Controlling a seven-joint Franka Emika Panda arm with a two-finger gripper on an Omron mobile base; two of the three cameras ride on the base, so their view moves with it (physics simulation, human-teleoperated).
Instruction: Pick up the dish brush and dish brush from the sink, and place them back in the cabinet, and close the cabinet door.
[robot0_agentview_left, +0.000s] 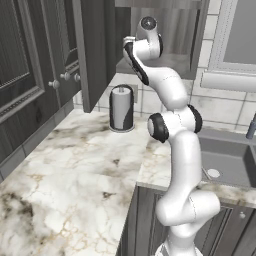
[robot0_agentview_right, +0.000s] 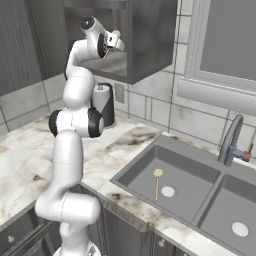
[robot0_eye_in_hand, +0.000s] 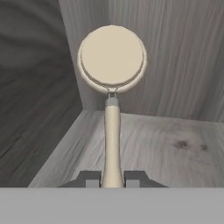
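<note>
Dish brush (robot0_eye_in_hand: 112, 87) | handle clamped between closed fingers (robot0_eye_in_hand: 92, 179) | inside cabinet (robot0_eye_in_hand: 175, 144)

Glossy white robot arm (robot0_agentview_left: 182, 150) of rounded tube segments with black joint bands, ending in two small dark fingertips (robot0_eye_in_hand: 132, 178).

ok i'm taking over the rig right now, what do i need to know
Pincer: shut on one dish brush by its handle, held inside the open cabinet above the shelf.
Second dish brush: lying in the left sink basin near the drain.
Done: first brush lifted and carried into the cabinet.
Left: release it on the shelf, fetch the second brush, shut the cabinet door.
</note>
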